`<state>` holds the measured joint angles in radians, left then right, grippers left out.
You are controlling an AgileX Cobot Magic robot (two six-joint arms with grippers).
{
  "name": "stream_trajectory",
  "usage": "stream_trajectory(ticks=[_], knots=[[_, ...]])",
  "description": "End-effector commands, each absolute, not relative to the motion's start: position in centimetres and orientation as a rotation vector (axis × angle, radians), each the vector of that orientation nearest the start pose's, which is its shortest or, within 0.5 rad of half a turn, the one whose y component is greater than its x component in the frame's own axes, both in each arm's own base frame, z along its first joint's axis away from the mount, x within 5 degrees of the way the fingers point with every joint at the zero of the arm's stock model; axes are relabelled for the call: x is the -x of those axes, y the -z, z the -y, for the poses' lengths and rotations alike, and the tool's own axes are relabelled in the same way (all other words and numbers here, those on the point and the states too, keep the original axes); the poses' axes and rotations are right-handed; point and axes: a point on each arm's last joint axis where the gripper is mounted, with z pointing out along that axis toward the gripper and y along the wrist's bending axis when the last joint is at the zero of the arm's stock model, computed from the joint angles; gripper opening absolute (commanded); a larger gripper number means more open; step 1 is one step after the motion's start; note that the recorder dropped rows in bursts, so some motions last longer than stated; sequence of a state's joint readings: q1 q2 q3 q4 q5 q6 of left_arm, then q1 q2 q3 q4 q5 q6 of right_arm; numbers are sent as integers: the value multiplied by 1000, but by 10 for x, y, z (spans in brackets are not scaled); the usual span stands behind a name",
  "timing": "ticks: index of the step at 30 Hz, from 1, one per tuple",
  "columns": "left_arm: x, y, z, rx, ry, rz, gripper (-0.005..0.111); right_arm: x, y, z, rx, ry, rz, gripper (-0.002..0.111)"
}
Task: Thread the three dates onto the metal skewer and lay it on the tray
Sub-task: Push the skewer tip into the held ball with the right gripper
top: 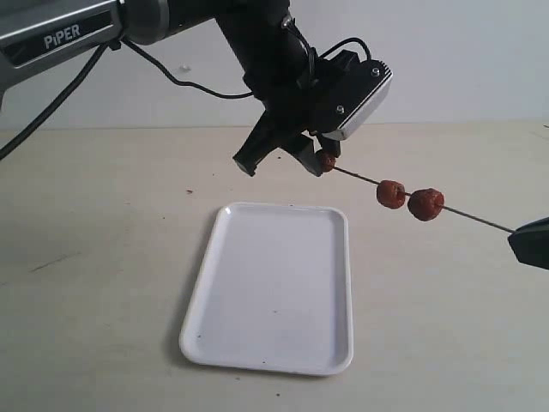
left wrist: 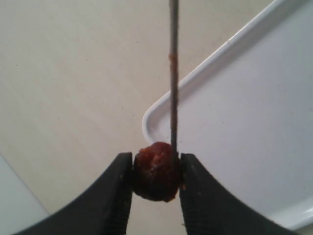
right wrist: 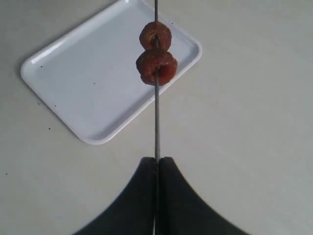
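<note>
A thin metal skewer (top: 476, 218) hangs in the air above the table, right of the white tray (top: 257, 343). My right gripper (right wrist: 157, 160) is shut on its end, and its black tip shows at the exterior view's right edge (top: 515, 236). Two dates (top: 391, 194) (top: 425, 204) sit threaded side by side on the rod; the right wrist view shows these dates (right wrist: 155, 35) (right wrist: 156, 66) too. My left gripper (left wrist: 156, 169) is shut on a third date (left wrist: 156, 171) at the skewer's far end (left wrist: 173, 73); the same date (top: 327, 160) shows beside the left gripper (top: 319, 161) in the exterior view.
The tray (right wrist: 88, 78) lies flat on the pale table with a few dark specks on it; one corner of the tray (left wrist: 234, 112) sits below the left gripper. A black cable (top: 180, 81) loops from the left arm.
</note>
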<state>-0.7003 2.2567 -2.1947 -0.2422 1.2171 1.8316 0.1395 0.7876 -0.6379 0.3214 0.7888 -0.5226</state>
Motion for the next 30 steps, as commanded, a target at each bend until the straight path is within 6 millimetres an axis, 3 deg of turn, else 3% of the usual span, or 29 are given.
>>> stream_trajectory(ticks=[1, 30], knots=[[-361, -270, 333, 3417, 3, 1141, 34, -133, -299, -38, 620, -171, -2274, 0], [-361, -270, 333, 3417, 3, 1141, 34, -135, -302, -36, 560, -154, -2259, 0]])
